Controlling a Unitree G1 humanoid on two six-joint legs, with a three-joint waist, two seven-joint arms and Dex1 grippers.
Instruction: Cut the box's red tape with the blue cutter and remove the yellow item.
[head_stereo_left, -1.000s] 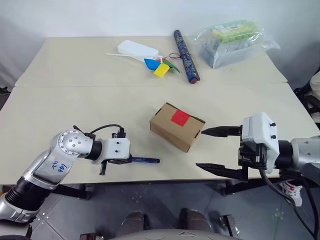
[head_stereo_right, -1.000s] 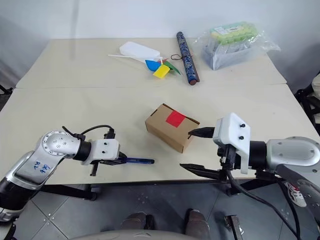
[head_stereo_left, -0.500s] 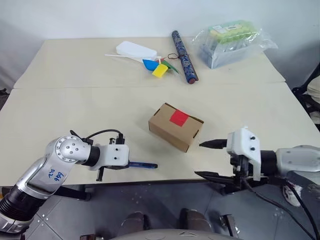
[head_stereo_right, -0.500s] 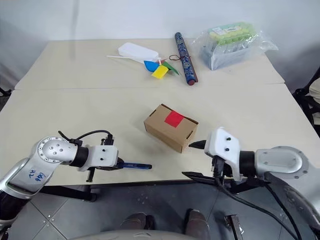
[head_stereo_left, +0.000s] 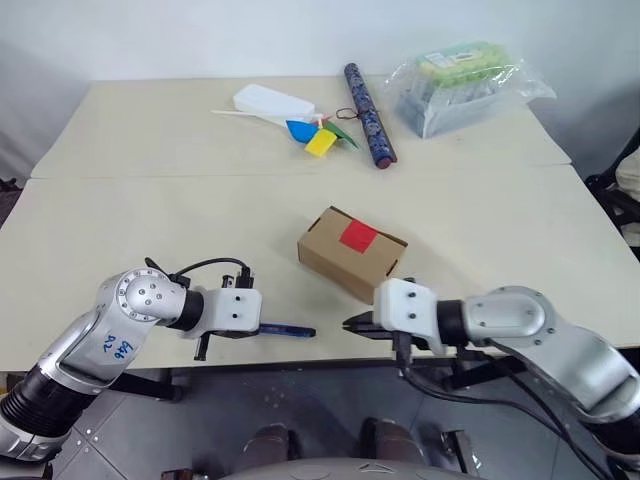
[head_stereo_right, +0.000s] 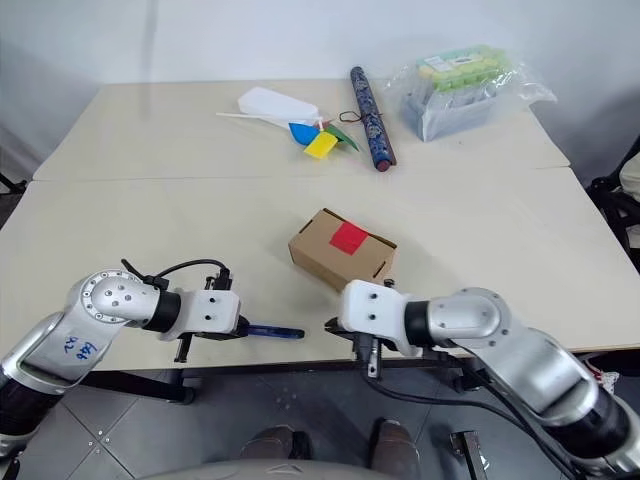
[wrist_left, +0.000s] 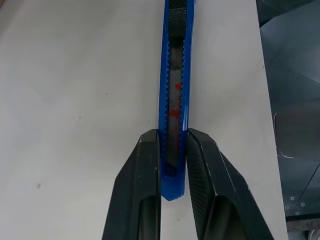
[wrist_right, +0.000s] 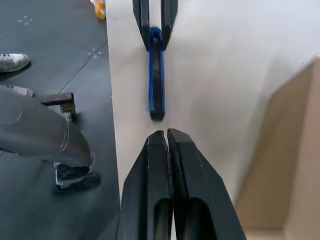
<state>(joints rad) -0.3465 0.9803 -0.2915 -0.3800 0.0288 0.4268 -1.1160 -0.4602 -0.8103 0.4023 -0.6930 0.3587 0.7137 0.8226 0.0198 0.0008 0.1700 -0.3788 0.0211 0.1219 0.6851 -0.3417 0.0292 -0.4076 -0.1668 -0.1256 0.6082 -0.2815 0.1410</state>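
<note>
The brown box lies mid-table, the red tape on its top face. My left gripper is shut on one end of the blue cutter, which lies flat near the table's front edge. My right gripper is shut and empty, in front of the box and pointing left. Its tips are a short gap from the cutter's free end. The yellow item is at the back of the table.
At the back of the table are a dark patterned tube, a clear bag of green-topped packs, a white bottle and coloured paper pieces. The table's front edge runs just below both grippers.
My right gripper has shut and swung down and left, from the box's right side to in front of it, near the cutter's tip. The left gripper and cutter have stayed put.
</note>
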